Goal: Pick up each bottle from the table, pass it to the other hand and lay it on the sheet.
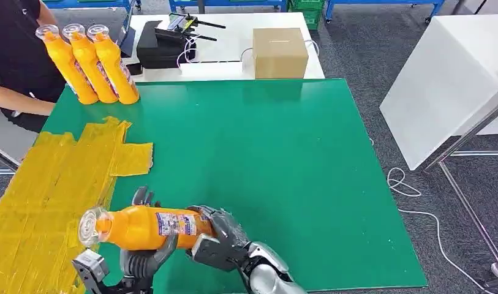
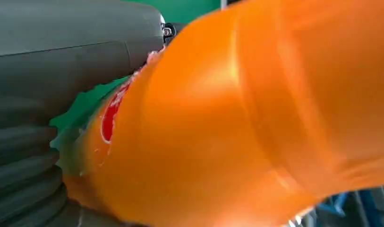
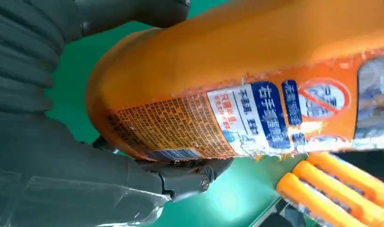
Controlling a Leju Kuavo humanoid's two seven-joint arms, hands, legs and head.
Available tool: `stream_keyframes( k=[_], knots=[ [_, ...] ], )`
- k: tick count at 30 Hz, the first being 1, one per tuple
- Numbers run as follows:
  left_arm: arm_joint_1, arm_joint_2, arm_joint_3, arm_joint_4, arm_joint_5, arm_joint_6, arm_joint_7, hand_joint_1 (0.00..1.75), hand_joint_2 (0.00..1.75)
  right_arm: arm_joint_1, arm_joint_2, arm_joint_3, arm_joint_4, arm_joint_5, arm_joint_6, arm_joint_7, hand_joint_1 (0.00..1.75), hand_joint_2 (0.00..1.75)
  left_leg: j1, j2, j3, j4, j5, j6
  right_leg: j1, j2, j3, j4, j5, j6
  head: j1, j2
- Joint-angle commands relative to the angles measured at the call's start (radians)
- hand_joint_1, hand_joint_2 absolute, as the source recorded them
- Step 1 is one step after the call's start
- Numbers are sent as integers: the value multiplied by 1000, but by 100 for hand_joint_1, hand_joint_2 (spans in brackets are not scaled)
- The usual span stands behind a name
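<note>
Passing orange bottle (image 1: 145, 228) mid-handover, lower left of frame: right hand (image 1: 218, 242) wraps its base, left hand (image 1: 142, 257) cups underneath. Next: right lets go, left lays it on yellow sheet (image 1: 44, 202).

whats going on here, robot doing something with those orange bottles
The robot is mid-handover. An orange bottle lies sideways above the green table, with the right hand gripping its base end and the left hand wrapped under its middle. The yellow sheet lies just to the left, with no bottle on it. Three more orange bottles stand together at the far left corner, beside a seated person.
</note>
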Motion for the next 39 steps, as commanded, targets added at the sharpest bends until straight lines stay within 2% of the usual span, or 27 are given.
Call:
stream_keyframes(
  k=[1, 6, 12, 13, 19, 37, 38, 39],
  knots=[
    [-25, -3, -26, 10, -26, 43, -2, 0, 175, -38, -4, 111, 108, -3, 10, -17, 175, 175, 1, -1, 2, -1, 0, -1, 1, -1, 2, -2, 0, 0, 0, 0],
    [-24, -1, -25, 10, -26, 43, -2, 0, 175, -40, -5, 110, 107, -3, 10, -17, 175, 175, 1, -1, 4, -2, -1, -1, 1, -1, 3, -2, -1, 0, 0, 0],
    [-26, 6, -37, 6, -19, 105, -14, 0, 175, -34, -4, 176, 124, -9, 28, -38, 175, 175, 1, -1, 2, -1, 0, -1, 1, -1, 2, -1, 0, 0, 0, 0],
    [-26, 7, -36, 5, -6, 99, -29, 175, 175, -34, -5, 179, 125, -12, 26, -40, 175, 175, 0, -1, 1, -1, 0, -1, 0, -1, 1, -1, 0, 0, 0, 0],
    [-32, 14, -40, 18, 16, 72, -62, 175, 175, -37, -17, 165, 128, -28, 14, -44, 175, 175, 2, -2, 5, -3, 0, -2, 2, -2, 4, -4, 0, 0, 0, 0],
    [-38, 20, -37, 36, 43, 18, -80, 175, 175, -20, -29, 123, 114, -19, -26, -51, 175, 175, 0, -2, 2, -1, 0, 0, 0, -2, 1, -1, 0, 0, 0, 0],
    [-35, 21, -34, 29, 40, 18, -86, 175, 175, -15, -31, 114, 105, -10, -47, -53, 12, 175, 0, -2, 3, -1, 0, 0, 0, -2, 2, -2, 0, 0, 0, 0],
    [-32, 23, -30, 21, 26, 28, -95, 175, 175, -8, -33, 104, 92, -3, -62, -55, 0, 175, 1, -3, 3, -2, 1, -1, 1, -3, 3, -3, 0, 0, 0, 0]
  ],
)
